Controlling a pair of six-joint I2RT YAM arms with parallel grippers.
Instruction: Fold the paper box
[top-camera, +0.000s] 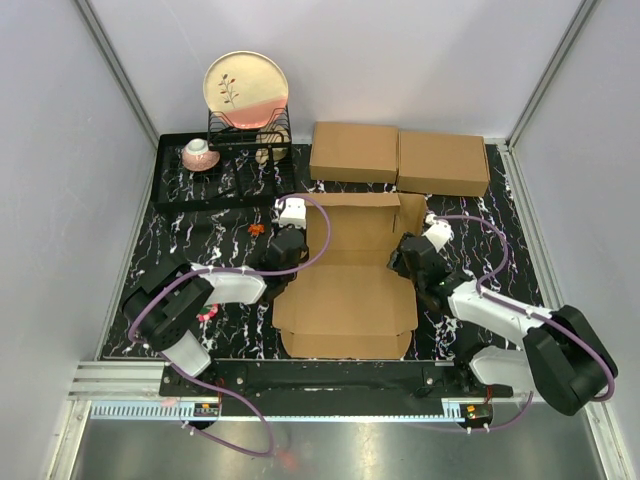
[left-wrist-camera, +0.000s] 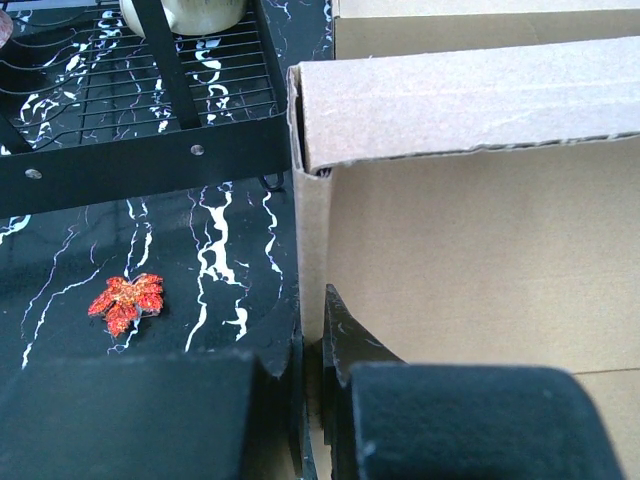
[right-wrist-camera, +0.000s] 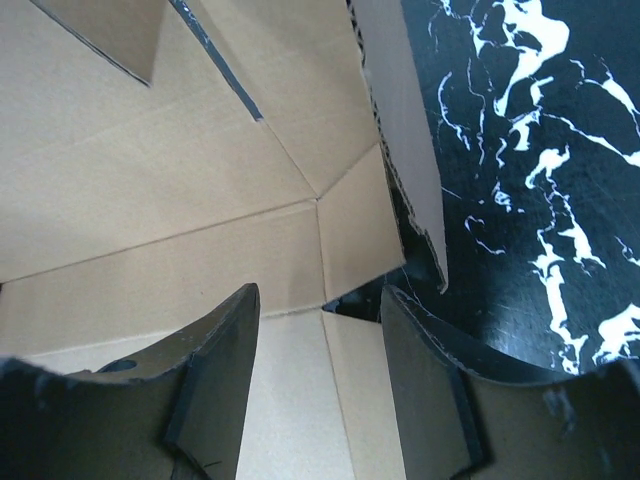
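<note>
Paper box (top-camera: 345, 290): brown corrugated cardboard in the middle of the table (top-camera: 225, 218), between the two arms. It is part-folded: a broad flap lies flat toward the near edge, and the walls of the far part are raised.
Left end effector (left-wrist-camera: 310, 345): at the box's left wall, jaws drawn almost together and pinching the upright edge of that wall.
Far wall of the box: doubled over into a thick strip across the top of the left wrist view.
Right end effector (right-wrist-camera: 320, 295): at the box's right side, fingers well apart. A corner of a side flap sits in the gap, and nothing is gripped.
Flat cardboard boxes (top-camera: 355, 152): two, side by side and touching, just beyond the paper box.
Black tray (top-camera: 175, 190): at the far left, carrying a wire rack (top-camera: 250, 135) and a pink-and-white cup (top-camera: 199, 153).
Plate (top-camera: 246, 88): standing upright in the rack.
Red leaf (left-wrist-camera: 127, 300): lying on the table left of the box, near the tray.
</note>
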